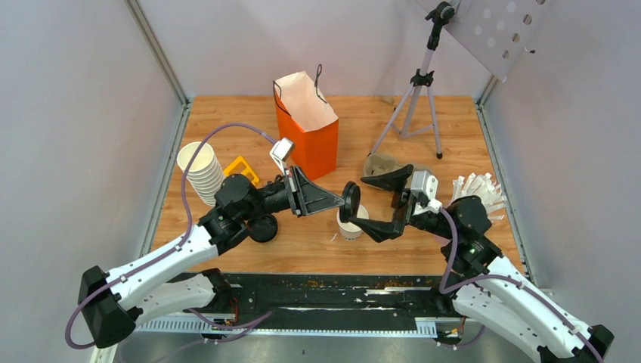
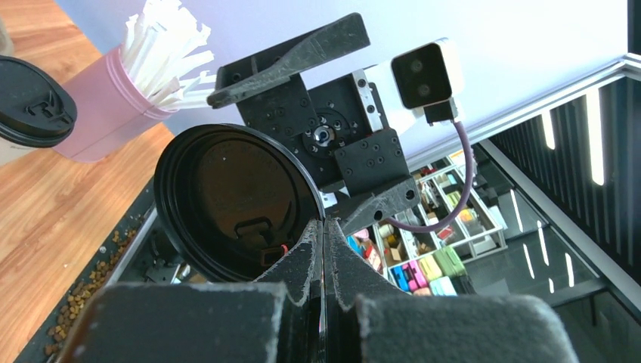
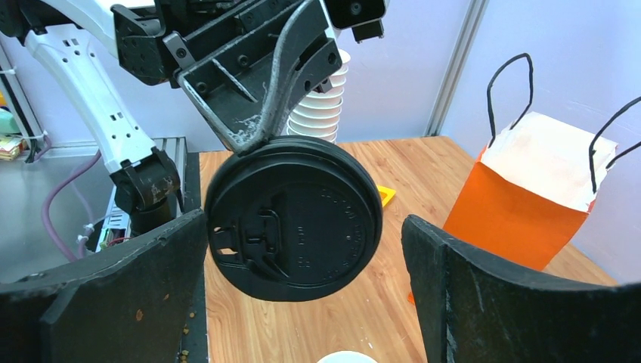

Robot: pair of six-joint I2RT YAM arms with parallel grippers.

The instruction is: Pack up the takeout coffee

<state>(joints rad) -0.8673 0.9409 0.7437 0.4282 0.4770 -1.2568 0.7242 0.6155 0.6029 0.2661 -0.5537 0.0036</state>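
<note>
My left gripper is shut on the rim of a black lid and holds it on edge above the table. The lid hangs between the fingers of my right gripper, which stands open and apart from it on both sides. Below them a lidless white cup stands on the table. One takeout coffee with its black lid on shows at the left wrist view's left edge. The orange paper bag stands open behind.
A tall stack of lidless cups stands at the left, with a loose black lid in front of it. A pink holder of straws, a cardboard carrier and a tripod are on the right.
</note>
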